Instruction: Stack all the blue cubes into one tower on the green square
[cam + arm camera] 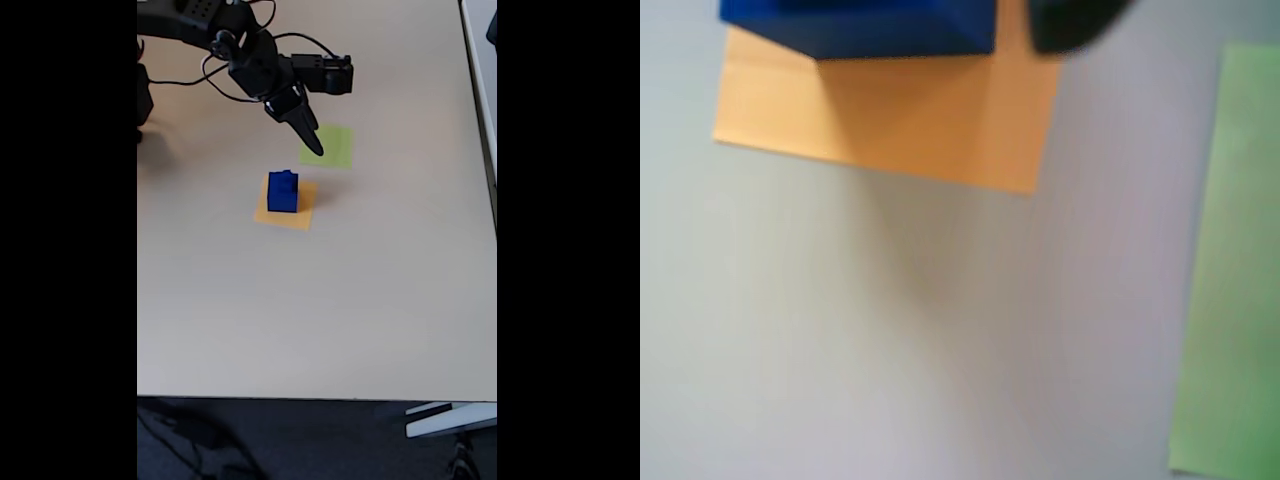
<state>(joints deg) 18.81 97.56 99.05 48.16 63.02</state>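
Observation:
The blue cubes (283, 192) stand on an orange-yellow paper square (285, 213) near the middle of the table, a smaller cube apparently on top of a larger one. In the wrist view a blue cube (860, 25) fills the top edge over the orange square (890, 115). The green square (332, 146) lies bare just up and right of the cubes, and shows at the right edge in the wrist view (1232, 260). My gripper (315, 148) hangs above the green square's left side, tapering to one dark point, part open and holding nothing. One dark finger (1070, 25) shows blurred.
The arm and its cables (240, 55) reach in from the table's top left. The pale table (320, 310) stretches wide toward the front edge. A second table edge (478, 60) runs along the right.

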